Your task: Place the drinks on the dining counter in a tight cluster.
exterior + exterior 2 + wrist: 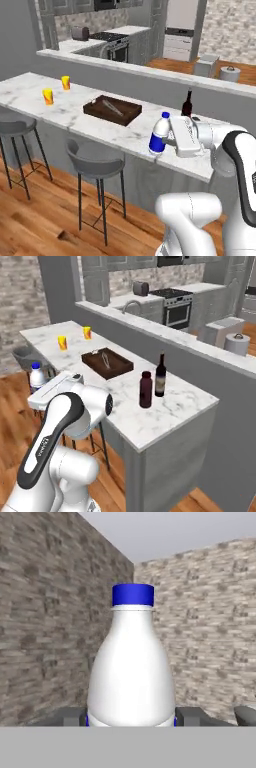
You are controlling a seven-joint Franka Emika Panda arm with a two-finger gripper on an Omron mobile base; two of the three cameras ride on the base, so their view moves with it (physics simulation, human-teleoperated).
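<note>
I have the gripper (131, 718) pinching the water bottle (159, 134) by its upper body, so a quick swing could tip it.

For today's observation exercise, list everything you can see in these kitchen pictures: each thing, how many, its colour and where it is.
water bottle: one, white with blue cap and label, upright at the dining counter's near edge, between the tool's fingers.
wine bottle: one, dark, on the counter's right end.
squat bottle: one, dark maroon, beside the wine bottle, apart from it.
cups: two, orange-yellow, far left of the counter.
tray: one, dark brown, mid-counter, utensils inside.
dining counter: one, white marble.
stools: two, grey, under the counter.
tool: one, white, at the water bottle.
</note>
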